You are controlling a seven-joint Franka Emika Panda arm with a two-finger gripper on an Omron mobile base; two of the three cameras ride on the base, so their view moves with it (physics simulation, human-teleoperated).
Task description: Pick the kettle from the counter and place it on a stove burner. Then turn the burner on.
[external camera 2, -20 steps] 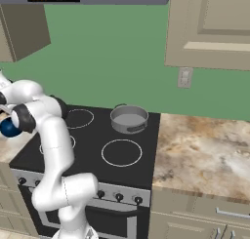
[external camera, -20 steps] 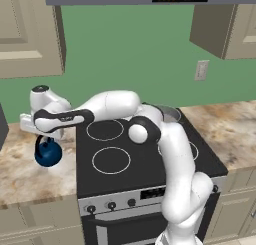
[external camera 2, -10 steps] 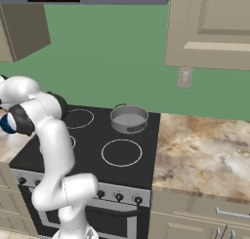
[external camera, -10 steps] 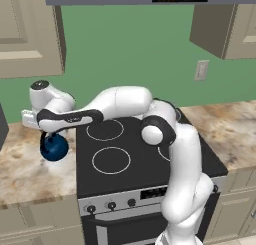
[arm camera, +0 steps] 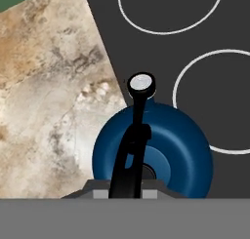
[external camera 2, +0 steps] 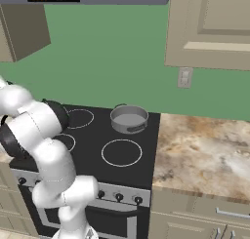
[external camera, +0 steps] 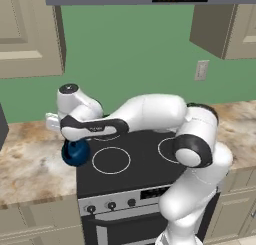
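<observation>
Clearly, from the left base view we see the white arm rising at the lower right, bending at a dark elbow joint and reaching left in a long smooth arc across the cooktop (external camera: 150,159), a flat black glass sheet. Its end effector (external camera: 76,141) hangs at the cooktop's left edge with the kettle (external camera: 75,153), a small round glossy dark-blue body, directly beneath it and lifted off the surface, over the seam between glass and desk (external camera: 30,164), whose top is mottled beige-and-brown stone-look slab above tan cabinet fronts. A stove burner (external camera: 111,160), drawn as a thin white circle, lies just right of the kettle. From the right base view we see the arm's rounded white links and dark joint at the left, and a wider grey steel pot (external camera 2: 129,118) sitting on the back of the cooktop, another white ring in front of it. In the hand view we look straight down on the kettle (arm camera: 161,145): its shiny blue dome, a black arched handle (arm camera: 134,145) running up from the bottom edge, and a small pale-topped knob at its far end. The kettle straddles the desk's edge and the black glass. We cannot see the fingers themselves, but the kettle hangs from the end effector by its handle, so we take it as gripped.
</observation>
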